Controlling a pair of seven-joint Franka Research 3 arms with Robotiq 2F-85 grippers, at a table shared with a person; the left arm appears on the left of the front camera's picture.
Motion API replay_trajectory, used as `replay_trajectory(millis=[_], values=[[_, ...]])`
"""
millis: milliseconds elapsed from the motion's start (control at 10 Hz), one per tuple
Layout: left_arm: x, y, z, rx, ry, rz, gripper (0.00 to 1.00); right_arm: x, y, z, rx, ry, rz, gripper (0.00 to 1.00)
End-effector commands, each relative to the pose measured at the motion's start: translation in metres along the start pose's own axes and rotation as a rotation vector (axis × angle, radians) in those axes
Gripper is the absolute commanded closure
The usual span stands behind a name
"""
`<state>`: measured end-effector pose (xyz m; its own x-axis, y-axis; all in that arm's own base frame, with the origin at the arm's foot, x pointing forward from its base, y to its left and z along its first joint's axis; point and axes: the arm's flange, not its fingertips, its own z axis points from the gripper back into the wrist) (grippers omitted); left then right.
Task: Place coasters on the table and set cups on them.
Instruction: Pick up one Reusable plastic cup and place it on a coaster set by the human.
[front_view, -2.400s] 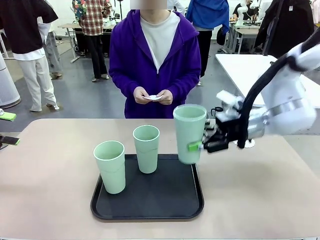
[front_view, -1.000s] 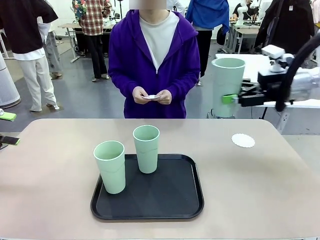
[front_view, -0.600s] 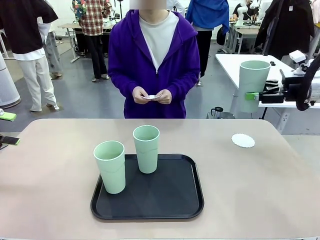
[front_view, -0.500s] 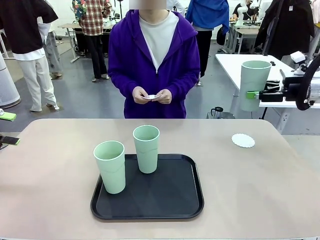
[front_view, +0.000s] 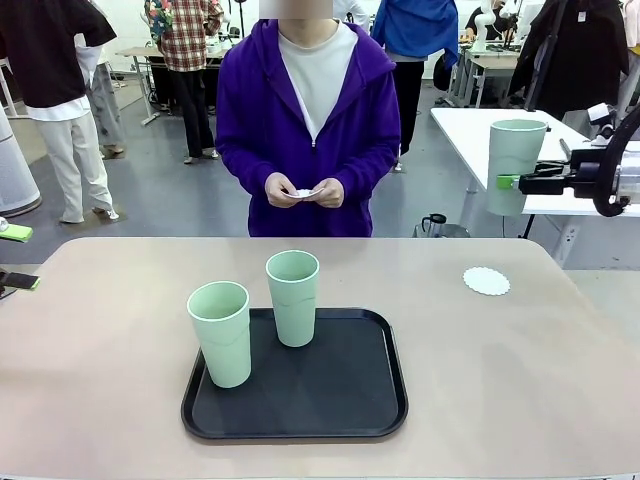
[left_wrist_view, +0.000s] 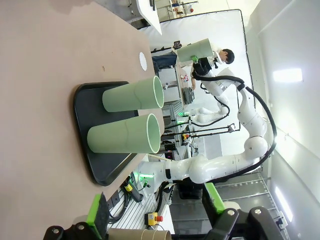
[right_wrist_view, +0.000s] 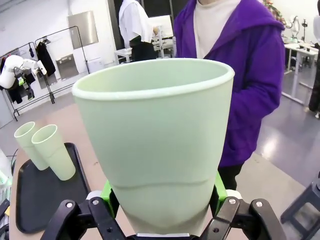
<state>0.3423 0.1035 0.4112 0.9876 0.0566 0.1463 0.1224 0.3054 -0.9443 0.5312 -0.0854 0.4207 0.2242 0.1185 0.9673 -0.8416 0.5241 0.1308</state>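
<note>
My right gripper (front_view: 510, 182) is shut on one mint-green cup (front_view: 516, 168) and holds it upright, high over the table's far right side, above and right of a scalloped white coaster (front_view: 486, 281) lying on the tan table (front_view: 100, 380). In the right wrist view that cup (right_wrist_view: 155, 145) stands between the green pads (right_wrist_view: 220, 190). Two more cups (front_view: 220, 333) (front_view: 293, 298) stand on the black tray (front_view: 295, 395). The person holds more white coasters (front_view: 305, 193) in both hands. My left gripper (left_wrist_view: 155, 215) is open at the table's left edge, turned on its side.
The person in a purple hoodie stands at the far edge, behind the tray. A white table (front_view: 475, 135) stands behind my right arm. Bare tabletop lies left and right of the tray.
My right gripper has lifted the cup off the tray and carried it up and to the right, past the coaster. The other two cups, the coaster and the person's hands have stayed put.
</note>
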Motion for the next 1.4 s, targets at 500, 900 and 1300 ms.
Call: replay_trajectory(millis=[500,900,1300], values=[[0.001,-0.001,0.0,-0.018,-0.009,-0.016,0.0,-0.002,-0.003,0.001,-0.01,-0.01,-0.019,0.16],[0.001,-0.001,0.0,-0.018,-0.009,-0.016,0.0,-0.014,-0.018,0.0,0.076,-0.057,-0.037,0.16],[0.001,-0.001,0.0,-0.018,-0.009,-0.016,0.0,-0.074,-0.056,-0.003,0.151,-0.098,-0.022,0.16]])
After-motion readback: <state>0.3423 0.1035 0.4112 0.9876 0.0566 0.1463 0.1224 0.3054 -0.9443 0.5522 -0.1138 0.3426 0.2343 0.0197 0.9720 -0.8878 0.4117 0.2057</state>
